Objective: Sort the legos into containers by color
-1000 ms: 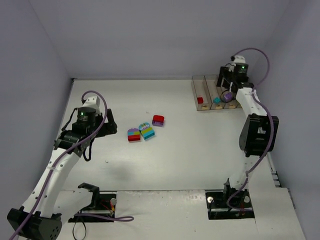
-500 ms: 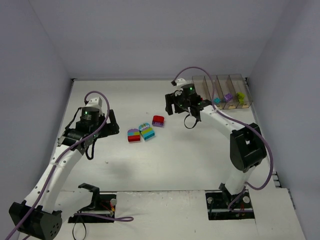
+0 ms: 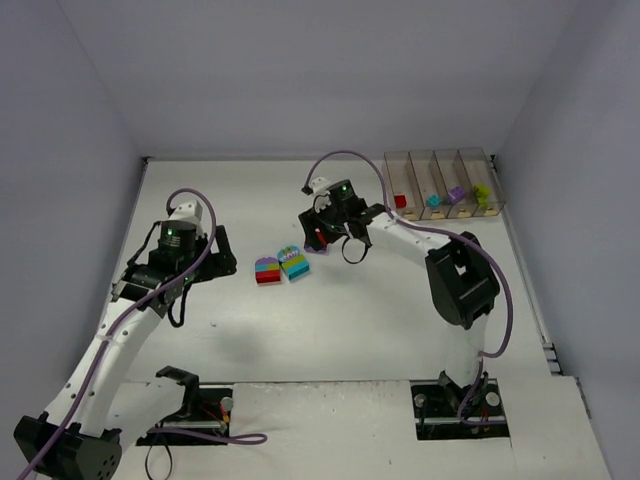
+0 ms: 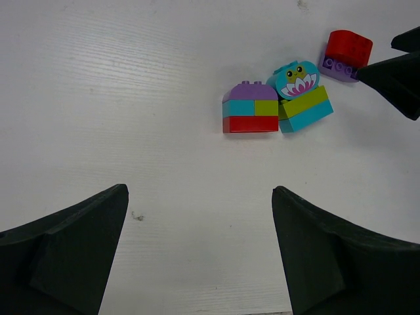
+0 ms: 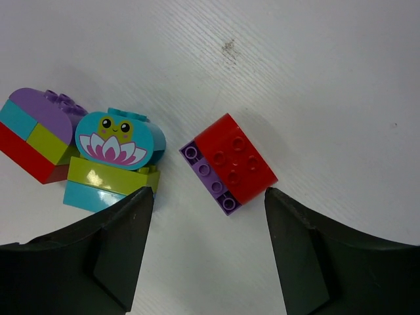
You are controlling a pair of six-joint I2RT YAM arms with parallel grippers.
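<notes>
White table (image 5: pixel 341 72): red lego (image 5: pixel 234 162) w/ purple base.

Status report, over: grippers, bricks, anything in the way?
Left gripper open, holding nothing. Right gripper open above red brick. Frog stack close beside, not touching it.

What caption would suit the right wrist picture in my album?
Open right fingers hover above a red-and-purple brick, with a flower-printed stack and a purple-topped stack beside it.

White table (image 3: pixel 350 320); three lego stacks (image 3: pixel 294 263) near its middle; containers (image 3: pixel 447 160) at far-right corner
</notes>
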